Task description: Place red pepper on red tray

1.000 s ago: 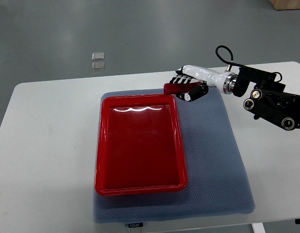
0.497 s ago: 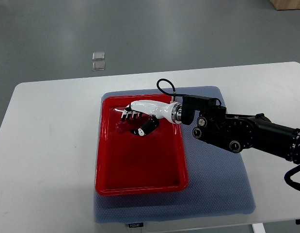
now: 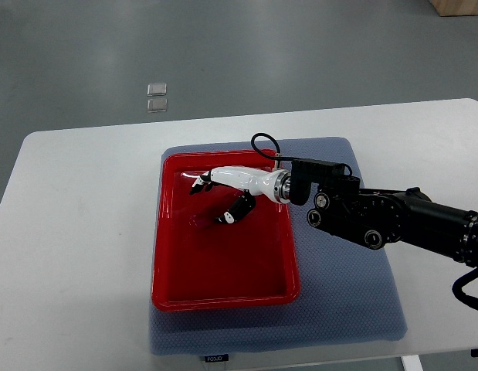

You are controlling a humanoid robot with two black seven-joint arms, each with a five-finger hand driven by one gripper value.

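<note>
Right robot hand [image 3: 217, 199] hovers over red tray [image 3: 171, 263] on worktop [image 3: 76, 232], fingers spread, grasping nothing. Red pepper hard to pick out against tray floor; you cannot confirm its spot. Release step judged done; next, lift arm clear.

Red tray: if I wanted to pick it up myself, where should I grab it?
Probably by the raised rim along the red tray's left long side, coming in from the left. The rim gives a lip to pinch, and that side faces bare table, while the right hand and its arm reach over the right side.
</note>
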